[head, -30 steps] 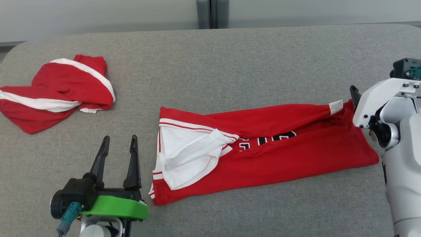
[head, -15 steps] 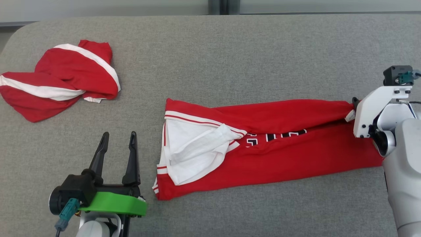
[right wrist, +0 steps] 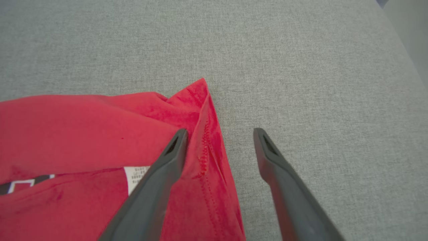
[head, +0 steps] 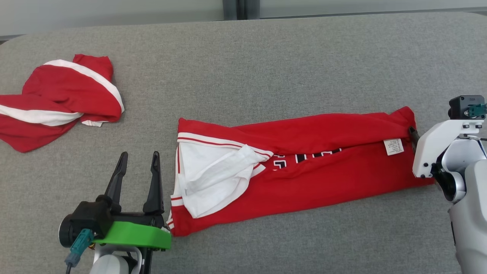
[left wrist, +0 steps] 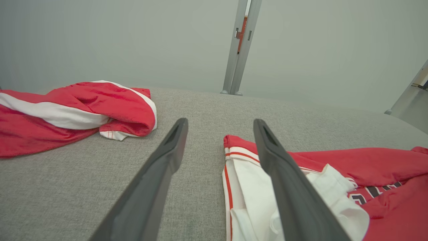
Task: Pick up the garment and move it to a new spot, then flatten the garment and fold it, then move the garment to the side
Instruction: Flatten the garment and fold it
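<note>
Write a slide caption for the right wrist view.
Open right gripper framing the hemmed edge of a red garment lying on a grey fabric surface.

Garment [head: 323,182]: red jersey-type knit, lying on the grey fabric surface [head: 266,76], stretched lengthwise from left of centre to the right side of the head view and slightly tilted, its left end nearer the bottom of that view. It is folded along its length: the upper long edge is turned over the body, partly covering black-and-white lettering [head: 304,159] (illegible as it lies). The left end is open, with white inner fabric [head: 213,182] turned out and bunched, bordered by white-and-red striped trim [head: 213,140]. The right end is a stitched red hem. A white care label [head: 393,147] lies face up just inside it. Creasing is minor.
</note>
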You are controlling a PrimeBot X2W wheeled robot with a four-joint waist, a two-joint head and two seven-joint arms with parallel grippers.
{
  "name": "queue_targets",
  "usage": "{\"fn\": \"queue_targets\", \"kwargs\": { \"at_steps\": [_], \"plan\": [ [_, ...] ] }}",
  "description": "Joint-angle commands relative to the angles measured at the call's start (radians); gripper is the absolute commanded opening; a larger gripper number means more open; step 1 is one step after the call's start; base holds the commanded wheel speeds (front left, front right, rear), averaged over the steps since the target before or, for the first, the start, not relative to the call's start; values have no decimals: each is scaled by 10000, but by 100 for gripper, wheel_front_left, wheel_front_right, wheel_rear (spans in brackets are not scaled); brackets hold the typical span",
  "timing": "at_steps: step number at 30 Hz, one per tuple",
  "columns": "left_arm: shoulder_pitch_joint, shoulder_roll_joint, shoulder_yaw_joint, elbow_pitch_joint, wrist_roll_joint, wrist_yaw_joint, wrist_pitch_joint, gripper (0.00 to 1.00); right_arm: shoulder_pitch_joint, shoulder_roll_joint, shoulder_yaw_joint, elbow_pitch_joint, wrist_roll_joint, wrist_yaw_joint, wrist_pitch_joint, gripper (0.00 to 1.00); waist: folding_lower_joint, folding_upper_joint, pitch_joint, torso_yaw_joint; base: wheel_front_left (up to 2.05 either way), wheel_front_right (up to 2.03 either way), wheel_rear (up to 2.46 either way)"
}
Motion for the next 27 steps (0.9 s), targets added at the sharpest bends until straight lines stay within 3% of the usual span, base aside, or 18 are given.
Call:
{"fn": "queue_targets", "kwargs": {
  "at_steps": [1,13,20,21,22,27],
  "plan": [
    [-139,8,-14,-3,-82,19,-29,100,165,-43,-75,-83,31,-12,89,100,0,-1,9,36,0,0,0],
    [-273,9,31,-75,-31,-49,-29,100,409,-269,-61,281,535,-12,802,100,0,-1,274,287,0,0,0],
    [-420,9,-41,-95,29,-57,-29,100,226,-341,763,883,1280,1,1108,100,0,-1,376,396,0,0,0],
    [-427,9,-26,-99,20,-51,-29,100,197,-401,915,918,1405,12,1148,17,0,-1,376,401,0,0,0],
    [-432,9,-14,-97,22,-49,-29,100,161,-449,1006,938,1506,14,1124,0,0,-1,372,399,0,0,0],
    [-370,8,55,-124,37,-24,-29,100,-13,-985,861,943,1424,-18,583,0,0,-1,266,355,0,0,0]
  ]
}}
